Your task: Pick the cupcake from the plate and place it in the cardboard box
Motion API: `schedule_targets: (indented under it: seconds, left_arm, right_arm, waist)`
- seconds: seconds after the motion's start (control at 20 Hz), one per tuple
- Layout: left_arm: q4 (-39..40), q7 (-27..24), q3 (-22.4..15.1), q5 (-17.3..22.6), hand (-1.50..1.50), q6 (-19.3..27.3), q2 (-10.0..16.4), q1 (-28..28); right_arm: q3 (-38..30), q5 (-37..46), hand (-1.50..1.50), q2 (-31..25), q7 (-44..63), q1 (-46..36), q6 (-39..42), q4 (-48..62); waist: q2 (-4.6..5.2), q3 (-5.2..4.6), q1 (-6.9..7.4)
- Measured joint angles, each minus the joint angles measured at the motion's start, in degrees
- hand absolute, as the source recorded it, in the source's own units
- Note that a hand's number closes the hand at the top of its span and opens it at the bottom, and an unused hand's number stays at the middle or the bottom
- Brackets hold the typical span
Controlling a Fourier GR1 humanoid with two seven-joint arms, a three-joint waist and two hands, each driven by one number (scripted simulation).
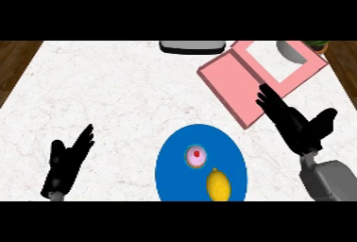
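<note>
A small cupcake (197, 156) with pink icing and a red dot on top sits near the middle of a blue plate (178, 175) at the lower centre of the head view. A pink box (241, 87) with an open flap lies at the upper right of the counter. My right hand (296, 125) is open with straight fingers, hovering to the right of the plate and just below the box's near corner, holding nothing. At the lower left, well apart from the plate, my left hand (68, 163) rests open with fingers up.
A yellow lemon (219, 185) lies on the plate just below the cupcake. A grey appliance (191, 46) sits at the counter's far edge. A grey bowl (296, 52) and a plant (317, 45) stand at the far right corner. Dark wood borders the white marble counter.
</note>
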Motion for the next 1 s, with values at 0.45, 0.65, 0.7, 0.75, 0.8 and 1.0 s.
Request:
schedule_targets:
  seconds: [0.45,0.65,0.7,0.75,0.8,1.0]
  left_arm:
    - [-6.76,-2.44,9.12,5.65,0.00,-0.37,1.92,-1.95]
    - [-9.00,-2.16,11.05,7.85,0.00,-1.07,2.10,-2.19]
    - [-9.79,-2.13,11.33,8.20,0.00,-1.29,2.24,-1.85]
    - [-10.31,-1.85,11.68,8.46,0.00,-1.55,2.63,-1.80]
    - [-10.42,-1.98,12.01,8.73,0.00,-1.92,2.78,-1.58]
    - [-11.73,-1.66,12.93,9.70,0.00,-2.89,3.40,-0.84]
  right_arm:
    - [-3.16,15.18,-1.50,0.45,0.59,2.99,-25.72,-11.90]
    - [0.17,25.72,-1.50,4.11,-4.32,6.64,-37.86,-19.64]
    - [1.80,28.81,-1.50,4.36,-4.62,7.80,-40.04,-21.89]
    - [3.83,32.15,-1.50,4.67,-4.69,9.24,-42.11,-23.87]
    - [6.26,35.48,-1.50,4.77,-3.68,10.29,-43.47,-26.00]
    - [13.28,47.12,-1.50,1.64,5.14,14.89,-43.18,-29.79]
  waist:
    - [-0.77,1.27,-2.53]
    - [-0.53,1.51,-2.63]
    - [-0.44,1.54,-2.43]
    - [-0.33,1.55,-2.32]
    - [-0.24,1.54,-2.21]
    - [0.06,1.38,-1.81]
